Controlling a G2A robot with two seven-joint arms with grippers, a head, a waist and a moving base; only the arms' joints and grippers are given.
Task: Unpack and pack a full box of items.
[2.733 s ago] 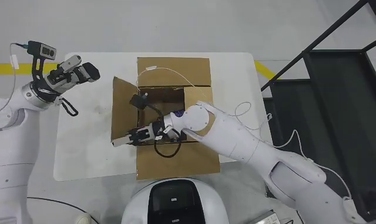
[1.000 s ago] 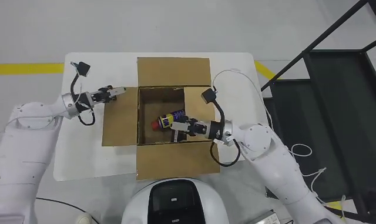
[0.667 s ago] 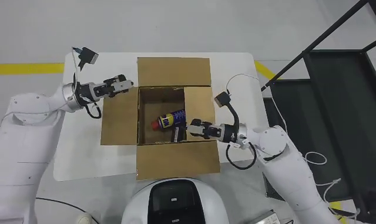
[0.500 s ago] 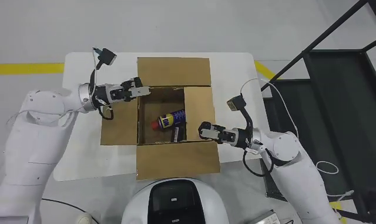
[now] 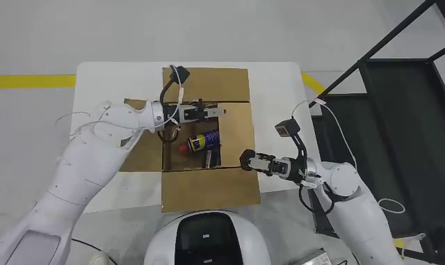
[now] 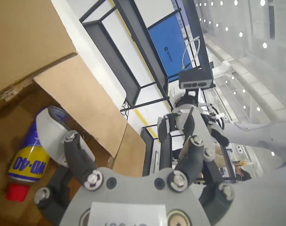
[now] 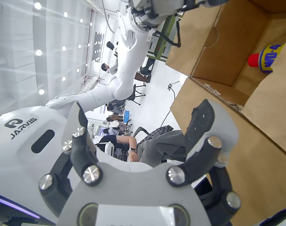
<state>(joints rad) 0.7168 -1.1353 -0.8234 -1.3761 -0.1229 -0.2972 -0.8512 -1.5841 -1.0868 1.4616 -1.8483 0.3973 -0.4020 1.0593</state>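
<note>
White table (image 5: 278,84) bears box (image 5: 208,84), can (image 5: 204,141) near left gripper (image 5: 218,112).

box (image 5: 208,188): brown cardboard, top flaps open, standing mid-desk (image 5: 278,84) | spray can (image 5: 205,140): blue and yellow with red cap, lying on its side on the box floor, cap toward the left wall

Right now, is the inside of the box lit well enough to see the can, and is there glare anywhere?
Top view: the box interior sits in shade, yet the spray can stands out clearly. Right wrist view: ceiling lights flare into streaks, well away from the box. Left wrist view: no glare on the can.
</note>
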